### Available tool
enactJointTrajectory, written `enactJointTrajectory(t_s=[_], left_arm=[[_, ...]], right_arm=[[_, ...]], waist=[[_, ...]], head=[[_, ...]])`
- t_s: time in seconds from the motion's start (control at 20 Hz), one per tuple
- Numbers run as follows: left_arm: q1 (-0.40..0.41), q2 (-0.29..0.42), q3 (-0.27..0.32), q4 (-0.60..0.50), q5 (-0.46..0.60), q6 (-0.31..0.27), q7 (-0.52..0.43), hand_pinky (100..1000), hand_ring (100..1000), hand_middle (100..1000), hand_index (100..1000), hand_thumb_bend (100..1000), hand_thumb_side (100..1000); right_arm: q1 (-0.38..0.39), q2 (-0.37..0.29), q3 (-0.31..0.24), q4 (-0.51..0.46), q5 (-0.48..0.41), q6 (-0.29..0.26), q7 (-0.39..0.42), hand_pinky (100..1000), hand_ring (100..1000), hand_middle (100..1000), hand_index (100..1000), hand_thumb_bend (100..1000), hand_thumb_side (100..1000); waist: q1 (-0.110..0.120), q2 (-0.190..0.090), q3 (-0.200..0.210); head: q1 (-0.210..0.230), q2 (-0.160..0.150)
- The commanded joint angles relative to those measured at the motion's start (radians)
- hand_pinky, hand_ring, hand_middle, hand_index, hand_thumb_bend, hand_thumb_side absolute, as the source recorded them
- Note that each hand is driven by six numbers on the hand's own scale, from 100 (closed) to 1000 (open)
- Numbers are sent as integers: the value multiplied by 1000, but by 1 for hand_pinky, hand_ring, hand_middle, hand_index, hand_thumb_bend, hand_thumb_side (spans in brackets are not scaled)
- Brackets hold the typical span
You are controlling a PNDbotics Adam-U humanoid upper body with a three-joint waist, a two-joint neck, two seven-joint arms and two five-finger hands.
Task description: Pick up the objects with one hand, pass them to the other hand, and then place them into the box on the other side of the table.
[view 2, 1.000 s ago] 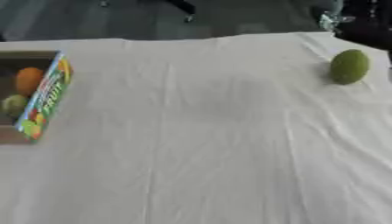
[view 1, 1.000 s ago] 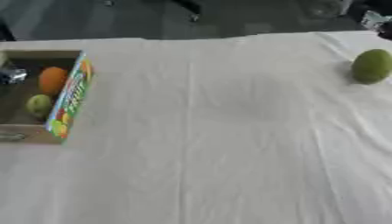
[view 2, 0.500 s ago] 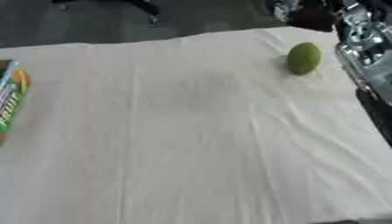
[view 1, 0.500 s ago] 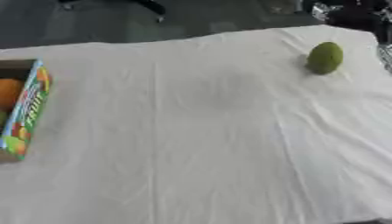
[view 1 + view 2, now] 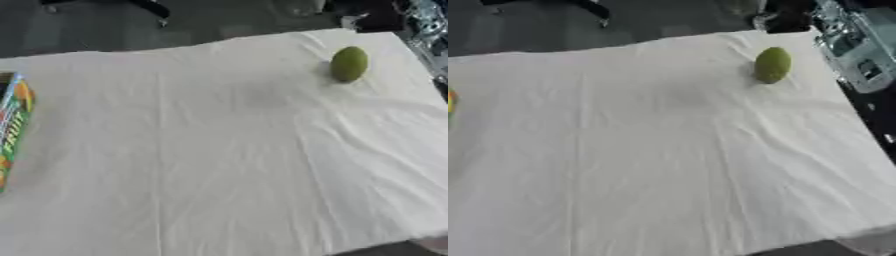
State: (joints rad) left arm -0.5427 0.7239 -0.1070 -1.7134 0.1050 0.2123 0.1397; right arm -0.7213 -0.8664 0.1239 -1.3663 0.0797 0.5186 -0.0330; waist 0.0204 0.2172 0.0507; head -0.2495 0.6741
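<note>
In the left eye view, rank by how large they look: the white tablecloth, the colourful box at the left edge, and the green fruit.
1. White tablecloth, filling most of the view.
2. Colourful box, though the left edge crops it, so only a strip shows.
3. Green fruit, which lies farther from the camera, so this rank is unsure.
</note>
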Motion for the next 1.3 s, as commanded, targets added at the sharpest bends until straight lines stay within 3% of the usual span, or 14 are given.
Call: enactJointTrajectory(t_s=[0.05, 0.55, 1.3], left_arm=[[-3, 7, 21, -28, 19, -5, 19, 668, 756, 684, 788, 703, 533], [5, 4, 21, -25, 30, -10, 42, 667, 749, 665, 780, 708, 499], [4, -2, 20, -20, 31, -9, 46, 666, 747, 658, 776, 703, 487]], right_arm=[[-21, -53, -19, 46, 42, -18, 50, 791, 808, 795, 851, 577, 309], [-18, -95, -36, 121, 144, -88, 293, 816, 828, 811, 857, 618, 254], [-99, -48, -29, 316, 258, -129, 388, 824, 834, 814, 856, 597, 252]], waist=[[-5, -16, 1], [-9, -16, 0], [0, -11, 1]], head=[[-19, -14], [-34, -23], [-37, -23]])
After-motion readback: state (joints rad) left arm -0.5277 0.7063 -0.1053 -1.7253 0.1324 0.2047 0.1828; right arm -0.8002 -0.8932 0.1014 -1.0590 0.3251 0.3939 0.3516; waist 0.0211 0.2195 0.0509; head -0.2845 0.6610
